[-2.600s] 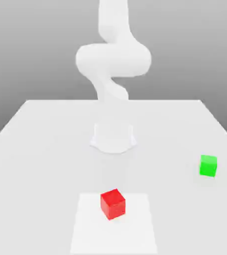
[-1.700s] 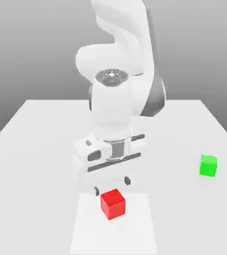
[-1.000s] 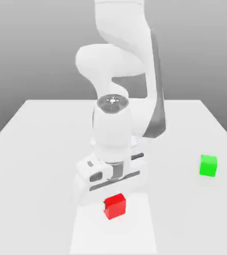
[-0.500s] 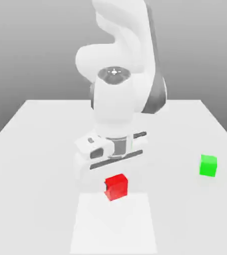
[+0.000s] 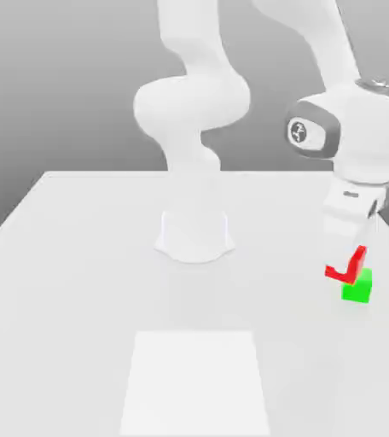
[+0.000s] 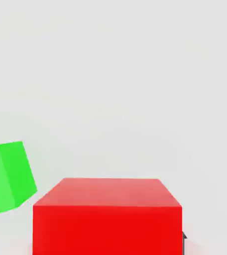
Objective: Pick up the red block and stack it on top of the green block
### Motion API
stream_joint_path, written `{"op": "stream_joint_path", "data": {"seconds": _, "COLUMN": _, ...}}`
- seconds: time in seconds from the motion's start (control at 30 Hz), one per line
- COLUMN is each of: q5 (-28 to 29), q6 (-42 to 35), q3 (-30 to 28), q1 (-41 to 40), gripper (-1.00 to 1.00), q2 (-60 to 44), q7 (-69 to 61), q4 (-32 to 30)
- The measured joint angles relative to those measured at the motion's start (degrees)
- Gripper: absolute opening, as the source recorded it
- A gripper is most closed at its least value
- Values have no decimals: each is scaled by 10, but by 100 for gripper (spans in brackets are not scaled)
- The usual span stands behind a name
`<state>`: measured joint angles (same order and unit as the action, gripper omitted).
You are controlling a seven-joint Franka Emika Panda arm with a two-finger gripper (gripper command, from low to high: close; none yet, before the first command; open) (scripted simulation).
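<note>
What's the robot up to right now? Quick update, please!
Gripper shut on red block, carried off the table. Green block just below, not yet stacked. Nothing in the way.

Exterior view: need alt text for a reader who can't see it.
A white robot arm carries the red block in the air just above the green block, near the exterior view's right edge of a white table. The red block is tilted and not yet resting on the green one.

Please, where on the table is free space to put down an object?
The table is bare between the arm's base and its edges. Crowded only at the exterior view's right, where the tool holds the red block beside the green block.
</note>
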<state>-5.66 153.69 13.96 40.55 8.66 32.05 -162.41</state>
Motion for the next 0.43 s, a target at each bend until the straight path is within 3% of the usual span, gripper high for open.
{"op": "stream_joint_path", "data": {"seconds": 0.17, "q5": 2, "q6": 27, "q3": 41, "q1": 37, "gripper": -100, "q2": -26, "q7": 29, "q4": 2}}
{"op": "stream_joint_path", "data": {"seconds": 0.33, "q5": 81, "q6": 108, "q3": 27, "q1": 33, "gripper": -100, "q2": -113, "q7": 86, "q4": 4}}
{"op": "stream_joint_path", "data": {"seconds": 0.37, "q5": 101, "q6": 121, "q3": 19, "q1": 36, "gripper": 100, "q2": -127, "q7": 100, "q4": 5}}
{"op": "stream_joint_path", "data": {"seconds": 0.43, "q5": 101, "q6": 121, "q3": 19, "q1": 36, "gripper": 100, "q2": -127, "q7": 100, "q4": 5}}
